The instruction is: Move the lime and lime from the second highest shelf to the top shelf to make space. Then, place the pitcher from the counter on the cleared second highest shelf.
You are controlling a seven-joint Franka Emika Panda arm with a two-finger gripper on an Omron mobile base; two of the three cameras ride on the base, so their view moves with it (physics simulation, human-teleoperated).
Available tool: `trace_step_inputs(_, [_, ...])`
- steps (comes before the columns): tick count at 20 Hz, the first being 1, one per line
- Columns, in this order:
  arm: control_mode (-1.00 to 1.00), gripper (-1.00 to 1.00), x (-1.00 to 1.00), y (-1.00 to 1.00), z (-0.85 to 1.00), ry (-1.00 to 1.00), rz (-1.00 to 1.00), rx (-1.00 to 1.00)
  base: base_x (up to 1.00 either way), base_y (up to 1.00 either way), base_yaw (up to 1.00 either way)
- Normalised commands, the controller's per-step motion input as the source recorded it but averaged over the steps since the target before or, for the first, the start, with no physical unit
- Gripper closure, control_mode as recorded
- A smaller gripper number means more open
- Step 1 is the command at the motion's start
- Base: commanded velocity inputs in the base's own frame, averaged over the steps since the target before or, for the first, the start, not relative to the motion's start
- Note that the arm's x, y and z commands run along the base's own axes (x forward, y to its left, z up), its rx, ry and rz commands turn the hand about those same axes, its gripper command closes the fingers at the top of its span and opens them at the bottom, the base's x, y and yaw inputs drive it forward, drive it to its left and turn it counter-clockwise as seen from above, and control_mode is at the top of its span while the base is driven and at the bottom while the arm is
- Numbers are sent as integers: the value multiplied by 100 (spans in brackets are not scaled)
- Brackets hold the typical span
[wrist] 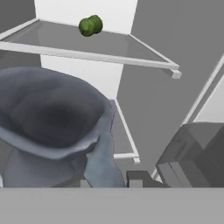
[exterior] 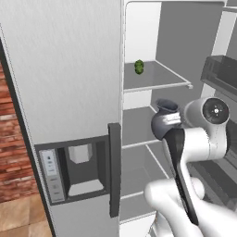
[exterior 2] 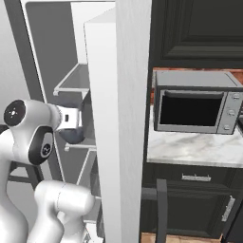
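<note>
1. Left base view: fridge open. The limes (exterior: 139, 66) sit close together on the top shelf (exterior: 157, 84), toward its back left; they read as one green lump from here. The pitcher (exterior: 163, 121) hangs at the end of the arm, in front of the second highest shelf (exterior: 139, 132) and above its level. The jaws are hidden behind the wrist and the jug.
2. Right base view: the pitcher (exterior 2: 76, 135) shows as a dark rounded shape just past the wrist, beside the fridge's open white door. A microwave (exterior 2: 195, 102) stands on the marble desk (exterior 2: 190, 149) to the right, well apart.
3. Hand view: the pitcher (wrist: 52, 118) looms close, rim and dark mouth toward the camera, handle low. The jaws appear to be pinching it, though the tips themselves are covered. Both limes (wrist: 90, 25) are touching on the top shelf (wrist: 87, 54). The second highest shelf (wrist: 122, 140) lies beneath the jug.
</note>
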Motion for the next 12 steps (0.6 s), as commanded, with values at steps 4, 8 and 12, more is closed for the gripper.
trace_step_inputs(4, [-100,100,0,29,-19,0,0,0,0,0,0])
trace_step_inputs(8, [-100,100,0,14,-32,4,0,0,0,0,0])
trace_step_inputs(12, [-100,100,5,0,-47,0,0,0,0,0,0])
